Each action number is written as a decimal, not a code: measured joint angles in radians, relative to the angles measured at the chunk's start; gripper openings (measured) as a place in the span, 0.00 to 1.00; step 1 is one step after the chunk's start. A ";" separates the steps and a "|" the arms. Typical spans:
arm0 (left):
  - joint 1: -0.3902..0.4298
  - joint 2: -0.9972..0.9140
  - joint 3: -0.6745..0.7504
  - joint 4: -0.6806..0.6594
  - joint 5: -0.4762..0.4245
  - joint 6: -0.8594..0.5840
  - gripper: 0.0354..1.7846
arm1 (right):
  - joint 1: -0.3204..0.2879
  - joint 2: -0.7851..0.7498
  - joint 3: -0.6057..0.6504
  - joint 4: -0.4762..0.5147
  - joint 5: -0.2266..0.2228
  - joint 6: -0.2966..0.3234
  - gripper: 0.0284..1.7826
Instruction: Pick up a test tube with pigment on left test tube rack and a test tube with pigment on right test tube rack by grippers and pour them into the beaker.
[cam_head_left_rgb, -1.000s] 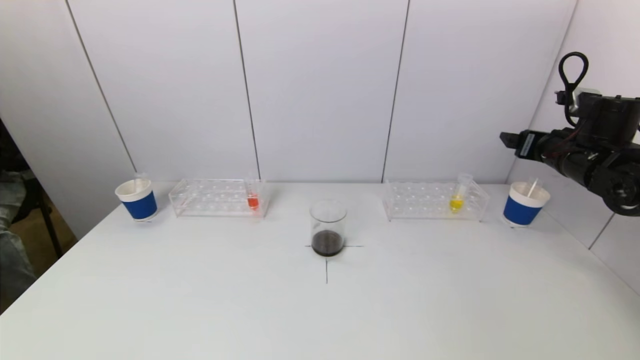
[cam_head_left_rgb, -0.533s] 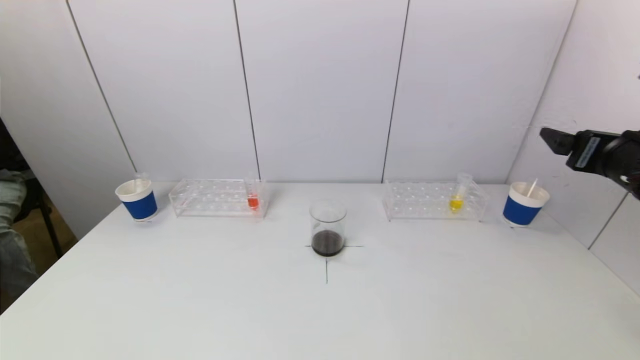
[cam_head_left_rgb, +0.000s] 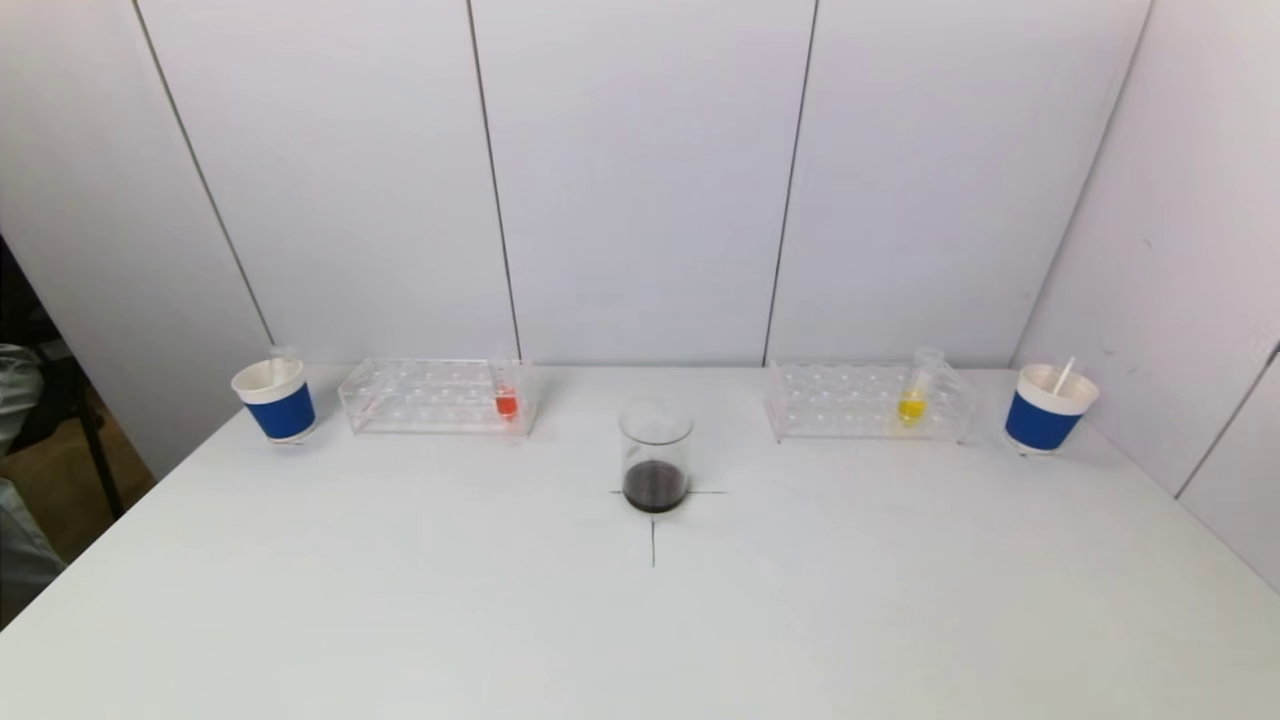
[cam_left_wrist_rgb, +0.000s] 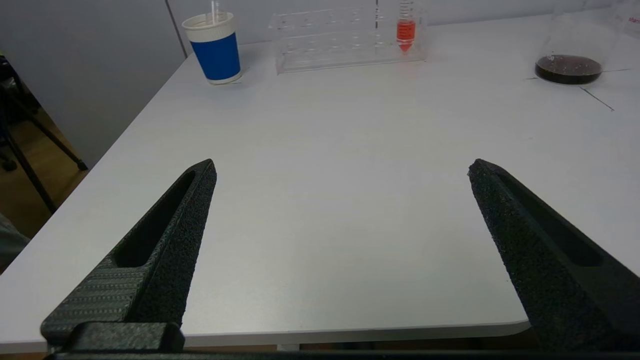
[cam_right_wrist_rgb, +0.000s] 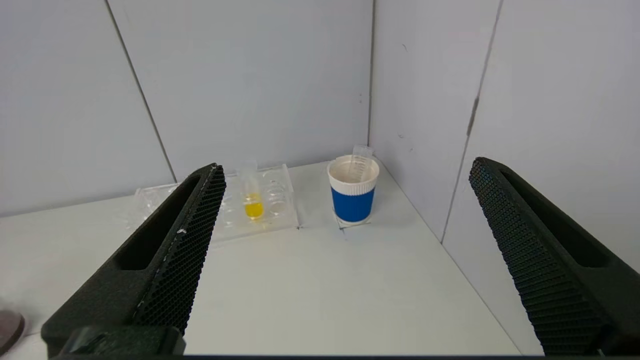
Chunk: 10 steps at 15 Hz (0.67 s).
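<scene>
Table (cam_head_left_rgb: 640, 640): white, with a black cross mark at its middle.
Beaker (cam_head_left_rgb: 656, 456): stands upright on the cross mark, clear glass with a shallow layer of dark liquid at the bottom; it sits between the two racks and nearer the robot than either.
Left test tube rack (cam_head_left_rgb: 435, 396): clear plastic, at the far left of the table against the wall.
Red tube (cam_head_left_rgb: 506, 390): upright in the rack's end nearest the beaker (orange-red pigment fills only its lower part).
Right test tube rack (cam_head_left_rgb: 868, 402): clear plastic, far right, level with the left one.
Yellow tube (cam_head_left_rgb: 916, 392): stands in the rack toward its outer end, leaning a little, with yellow pigment at the bottom.
Left cup (cam_head_left_rgb: 275, 399): blue and white paper cup just beyond the left rack's outer end, with an empty clear tube standing in it.
Right cup (cam_head_left_rgb: 1048, 408): matching cup near the right wall, with a clear tube leaning in it.
Left gripper (cam_left_wrist_rgb: 340, 167): out of the head view; its wrist view shows both black fingers spread wide with nothing between them, well above the table's near left edge, well apart from the left rack and pointing toward it.
Right gripper (cam_right_wrist_rgb: 345, 167): also out of the head view, fingers wide apart and holding nothing, raised over the table's right side, facing the right cup and the yellow tube, well clear of both.
</scene>
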 joint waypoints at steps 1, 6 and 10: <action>0.000 0.000 0.000 0.000 0.000 0.000 0.99 | 0.000 -0.062 0.043 0.005 0.000 -0.004 0.99; 0.000 0.000 0.000 0.000 0.000 0.000 0.99 | 0.007 -0.340 0.191 0.103 0.016 -0.026 0.99; 0.000 0.000 0.000 0.000 0.000 0.000 0.99 | 0.001 -0.600 0.254 0.296 0.067 -0.051 0.99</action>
